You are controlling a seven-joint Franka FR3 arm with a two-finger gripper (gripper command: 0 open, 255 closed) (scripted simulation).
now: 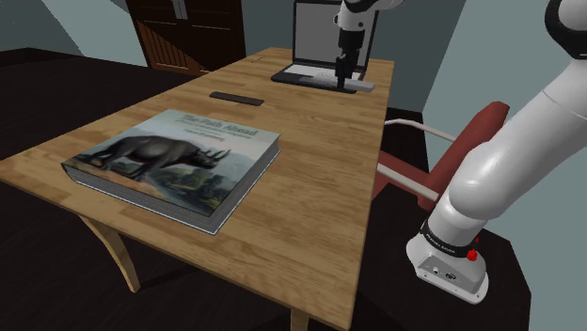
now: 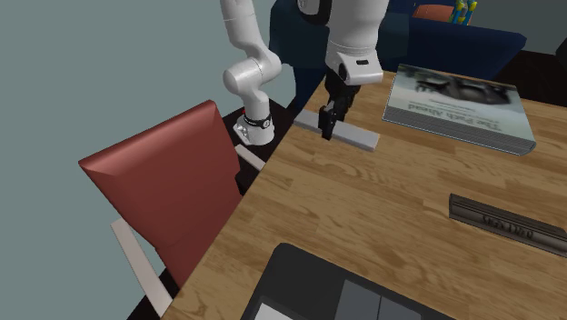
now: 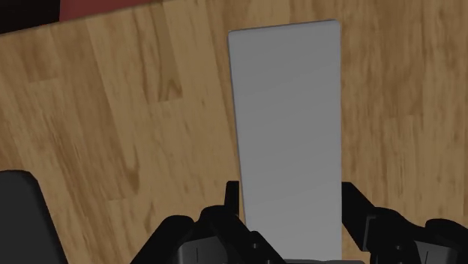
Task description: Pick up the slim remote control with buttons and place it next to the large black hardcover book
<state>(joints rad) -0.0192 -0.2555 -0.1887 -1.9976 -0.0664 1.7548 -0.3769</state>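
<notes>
Wrist view: the tool (image 3: 291, 201) pinches the flat grey remote (image 3: 289, 112) by its long edges, over the table (image 3: 112, 112) near the chair-side edge, apart from the book (image 1: 174, 160).

Black gripper (image 2: 328, 125) low over a plain grey remote (image 2: 356, 136) near the wooden table (image 2: 363, 209) edge, large book (image 2: 459, 102) beyond, red chair (image 2: 164, 191) alongside.
</notes>
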